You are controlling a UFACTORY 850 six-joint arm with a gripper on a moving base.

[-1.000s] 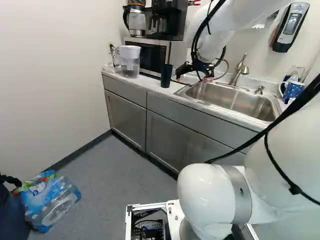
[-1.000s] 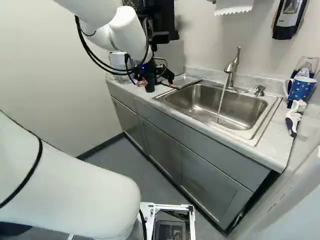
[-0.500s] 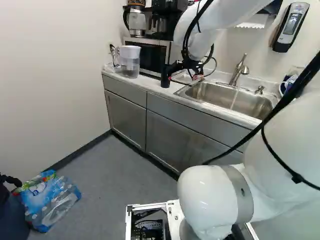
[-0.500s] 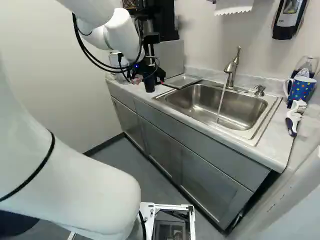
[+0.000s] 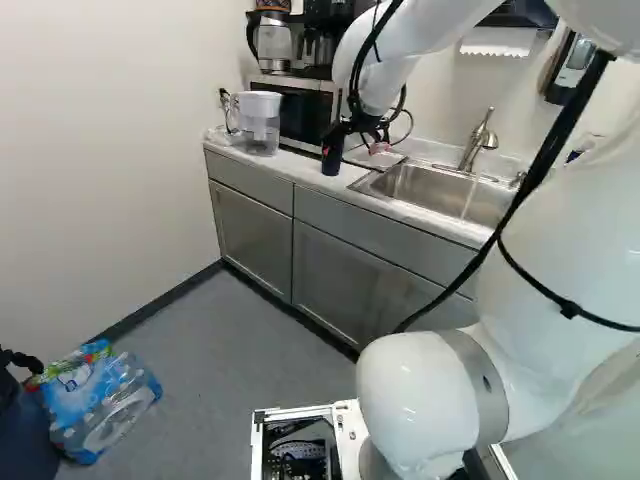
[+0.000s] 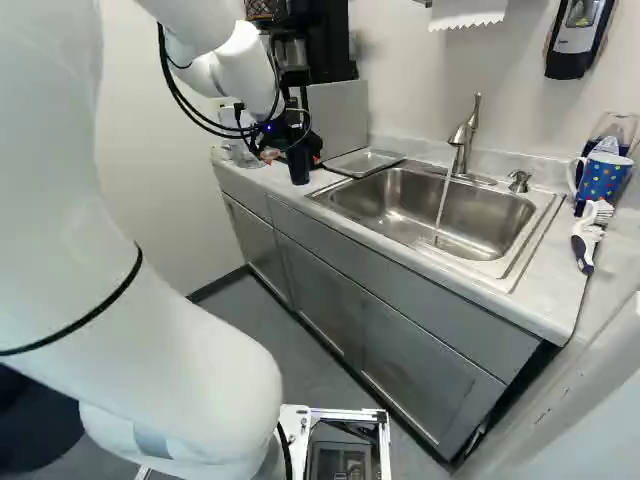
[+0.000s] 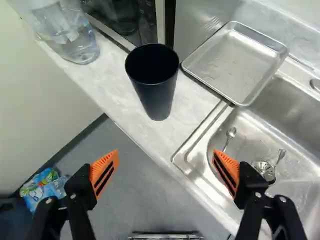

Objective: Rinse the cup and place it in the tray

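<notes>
Cup (image 7: 154, 82): stood upright on the counter (image 7: 107, 80), just ahead of my gripper (image 7: 166, 152), ungripped.
Gripper: I had it open, pads (image 7: 104, 170) wide apart, presumably to straddle the cup.
Tray (image 7: 240, 60): lay by the sink (image 6: 510, 265), handy for afterward, I judged.
Tap (image 6: 462, 138): ran, ready for rinsing.
Change: my arm (image 5: 370, 70) had swung nearer the cup, which hadn't moved.
</notes>
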